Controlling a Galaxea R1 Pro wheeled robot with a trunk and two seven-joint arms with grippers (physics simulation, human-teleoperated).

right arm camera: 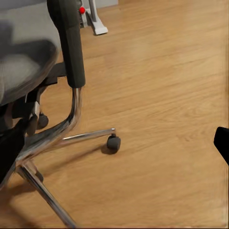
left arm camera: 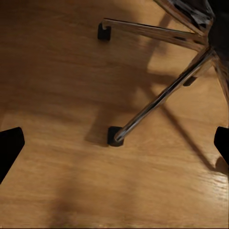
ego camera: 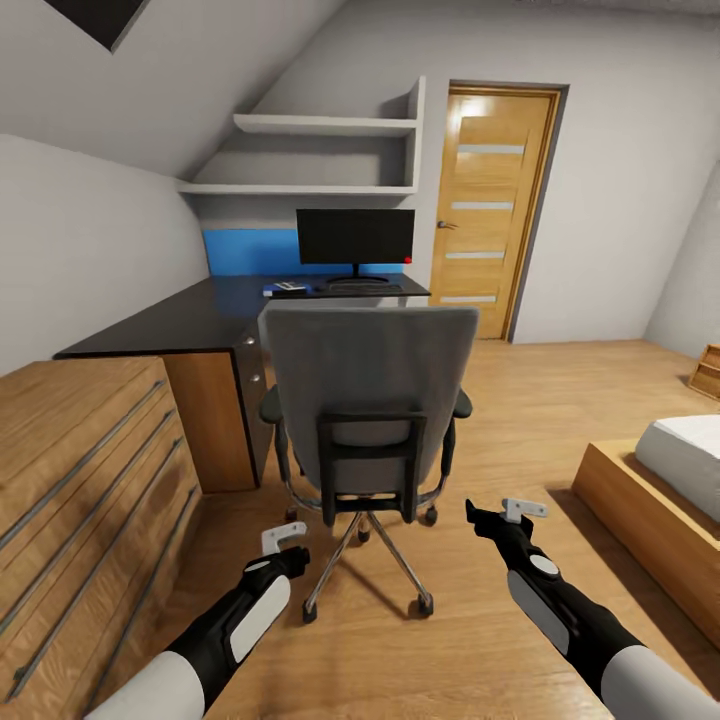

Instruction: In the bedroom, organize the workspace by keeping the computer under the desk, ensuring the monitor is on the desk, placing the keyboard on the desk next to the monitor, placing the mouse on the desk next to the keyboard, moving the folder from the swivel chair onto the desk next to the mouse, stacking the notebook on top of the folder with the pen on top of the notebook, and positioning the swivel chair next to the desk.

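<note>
Nearest, two black arms reaching out low over the wooden floor (ego camera: 480,640). Left gripper (ego camera: 285,545) just beside the chair's wheeled legs, fingers (left arm camera: 10,145) spread wide apart in the left wrist view, holding nothing, with a chrome leg and a small black wheel (left arm camera: 114,136) between them on the floor. Right gripper (ego camera: 500,520) on the other side of the chair base, also empty; one dark finger (right arm camera: 222,143) at the edge of the right wrist view, the other hard to pick out from the dark chair parts, so cannot tell how far open. Next, the swivel chair (ego camera: 368,385), standing upright with its grey back turned to the robot and its seat facing the desk, close in front of the surface. Seat hidden by the backrest, so cannot tell what lies on it. To the left, a wooden set of drawers (ego camera: 90,480). Behind the chair, the dark surface (ego camera: 170,325), its long side running from near left to far right. Far end of it: the black monitor (ego camera: 355,238) upright, screen facing the robot, a keyboard (ego camera: 365,288) lying flat under it, long side across, and some small flat things (ego camera: 288,289) just left of that, too small to tell apart. Blue panel on the wall behind, white shelves (ego camera: 320,150) above, a wooden door (ego camera: 495,200) at the back. At right, a corner of a bed (ego camera: 680,470).
</note>
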